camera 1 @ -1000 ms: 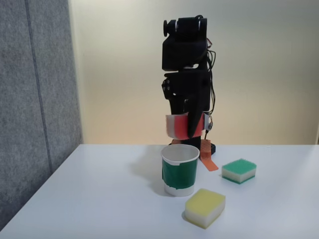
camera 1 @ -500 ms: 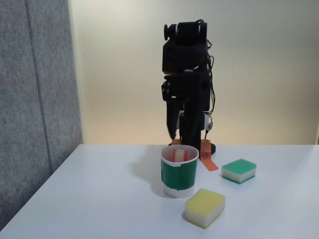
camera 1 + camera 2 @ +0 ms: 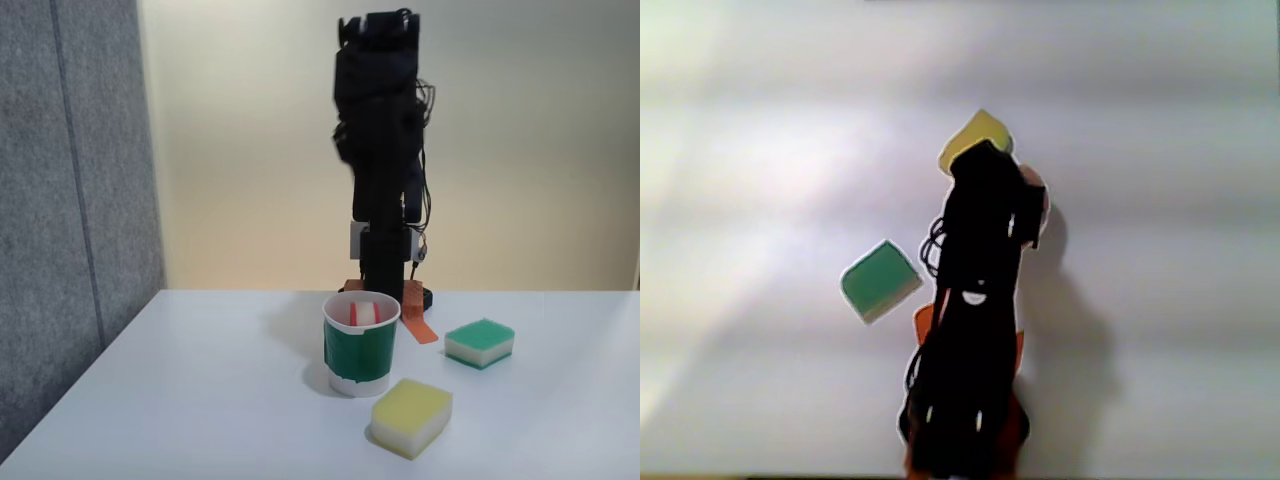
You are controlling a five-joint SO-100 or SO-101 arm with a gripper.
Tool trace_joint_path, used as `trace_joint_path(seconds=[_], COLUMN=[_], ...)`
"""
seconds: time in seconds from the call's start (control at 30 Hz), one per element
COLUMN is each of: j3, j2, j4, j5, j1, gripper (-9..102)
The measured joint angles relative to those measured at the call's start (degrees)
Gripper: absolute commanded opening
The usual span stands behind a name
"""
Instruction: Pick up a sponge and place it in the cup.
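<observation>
Sponge: we see it inside the cup, red and white layers showing just under the rim.
Cup: upright on the bench, in front of the arm's base.
Arm: raised upright above and behind the cup in the fixed view.
Fingers: blurred against the dark body; we cannot tell whether spread or pressed together.
Neighbours: green sponge and yellow sponge lie near the cup, apart from it.
Handling: we judge the sponge light, soft, rough-topped; pinch across its short sides.
Cup risk: light paper, likely tips if nudged.
</observation>
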Motion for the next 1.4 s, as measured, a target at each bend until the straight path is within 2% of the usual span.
trace_joint_path(seconds=[0.17, 0.3, 0.4, 0.67, 0.9, 1.13, 1.4], j3=[0.97, 9.23, 16.17, 36.30, 51.68, 56.69, 69.35], j2=[5.01, 13.01, 18.63, 37.53, 53.61, 54.93, 54.58], j4=[-1.05, -7.56, -11.07, -21.62, -26.28, -29.62, -46.41], j5=[17.58, 29.97, 35.16, 38.94, 40.25, 41.31, 43.07], j1=[-5.80, -8.79, -10.99, -11.16, -10.81, -9.76, -9.76], gripper=[0, 0, 0, 0, 0, 0, 0])
